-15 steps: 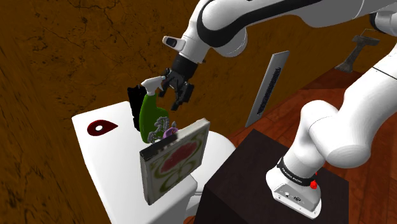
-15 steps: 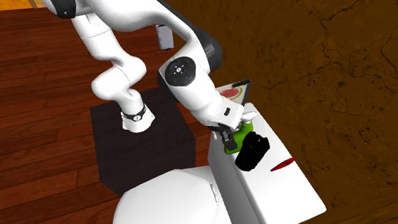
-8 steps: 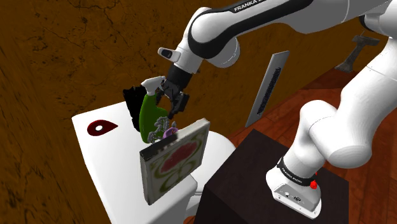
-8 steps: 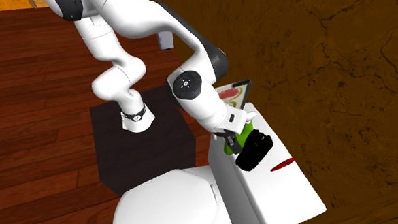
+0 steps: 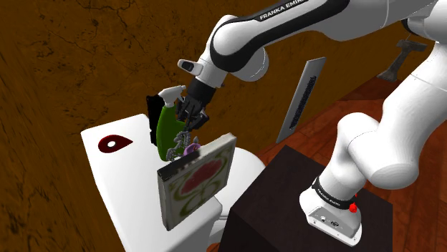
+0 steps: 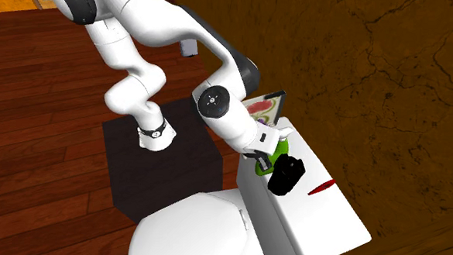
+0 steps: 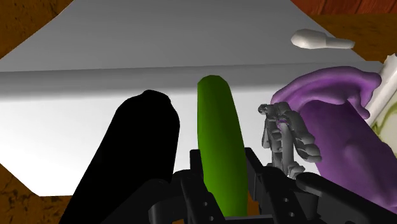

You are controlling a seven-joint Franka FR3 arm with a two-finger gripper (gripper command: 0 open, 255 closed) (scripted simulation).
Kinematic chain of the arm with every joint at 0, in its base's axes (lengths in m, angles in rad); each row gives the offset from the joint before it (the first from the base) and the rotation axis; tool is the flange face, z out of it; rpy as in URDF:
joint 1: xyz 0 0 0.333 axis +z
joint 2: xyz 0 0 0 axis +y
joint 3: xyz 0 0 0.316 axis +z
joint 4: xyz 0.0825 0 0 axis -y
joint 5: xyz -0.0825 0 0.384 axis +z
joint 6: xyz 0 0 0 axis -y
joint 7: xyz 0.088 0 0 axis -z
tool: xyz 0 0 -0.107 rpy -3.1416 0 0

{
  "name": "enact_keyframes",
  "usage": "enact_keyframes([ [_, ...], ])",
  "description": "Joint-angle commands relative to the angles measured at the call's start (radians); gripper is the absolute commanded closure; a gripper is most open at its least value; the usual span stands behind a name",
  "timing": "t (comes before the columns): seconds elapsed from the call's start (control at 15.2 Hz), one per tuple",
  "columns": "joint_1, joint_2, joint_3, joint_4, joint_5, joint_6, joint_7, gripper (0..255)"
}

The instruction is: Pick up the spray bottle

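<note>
Brown mottled wall (image 5: pixel 64 57) behind a white bench (image 5: pixel 118 182). Green spray bottle (image 5: pixel 168 129) stands upright toward the bench's far side, just beside a black object (image 7: pixel 137 153). Pincer (image 5: pixel 188 107) clamped on the bottle's sides. Grasp apparently made; lift outstanding.

Soft, even light falls from above. The white surface (image 5: pixel 118 186) looks bright, with grey shading in places. The brown wall (image 5: pixel 71 57) looks dim. The arm (image 5: pixel 401 129) is shaded grey underneath.
</note>
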Motion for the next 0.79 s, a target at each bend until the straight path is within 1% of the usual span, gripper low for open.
enact_keyframes([
  [0.0, 0.0, 0.0, 0.0, 0.0, 0.0, 0.0, 0.0, 255],
  [0.26, 0.0, 0.0, 0.0, -0.001, 0.0, 0.0, 0.0, 255],
  [0.73, -0.014, -0.047, 0.003, 0.043, -0.058, -0.078, 0.067, 255],
])
